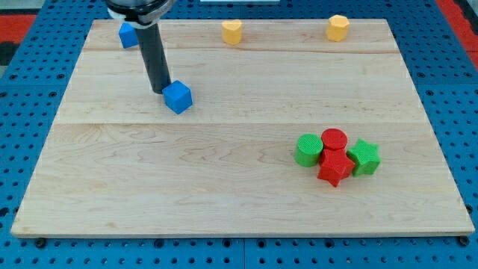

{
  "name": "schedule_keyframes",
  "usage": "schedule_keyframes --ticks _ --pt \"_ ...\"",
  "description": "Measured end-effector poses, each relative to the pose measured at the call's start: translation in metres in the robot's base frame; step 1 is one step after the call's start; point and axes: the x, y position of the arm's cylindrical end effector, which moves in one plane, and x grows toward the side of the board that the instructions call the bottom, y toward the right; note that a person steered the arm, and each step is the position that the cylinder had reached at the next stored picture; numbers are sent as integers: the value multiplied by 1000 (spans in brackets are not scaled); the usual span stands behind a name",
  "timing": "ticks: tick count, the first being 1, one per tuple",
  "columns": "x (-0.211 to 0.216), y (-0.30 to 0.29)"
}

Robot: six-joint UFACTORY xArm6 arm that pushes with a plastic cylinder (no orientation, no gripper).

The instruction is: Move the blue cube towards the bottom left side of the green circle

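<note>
The blue cube (178, 97) lies on the wooden board at the upper left of the middle. My tip (158, 90) stands right beside the cube's upper left side, touching or nearly touching it. The green circle (307, 149) lies far off at the view's lower right, at the left end of a cluster of blocks. The rod rises from the tip toward the view's top.
A red circle (334, 139), a red star (334, 167) and a green star (364, 157) crowd against the green circle's right. Another blue block (128, 35) sits at the top left behind the rod. Two yellow blocks (232, 31) (338, 28) lie along the top edge.
</note>
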Motion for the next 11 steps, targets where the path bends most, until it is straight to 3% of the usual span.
schedule_keyframes --ticks 4,6,7,10,11 --pt "105 81" --pt "136 154" --pt "152 163" --pt "206 118" --pt "213 145"
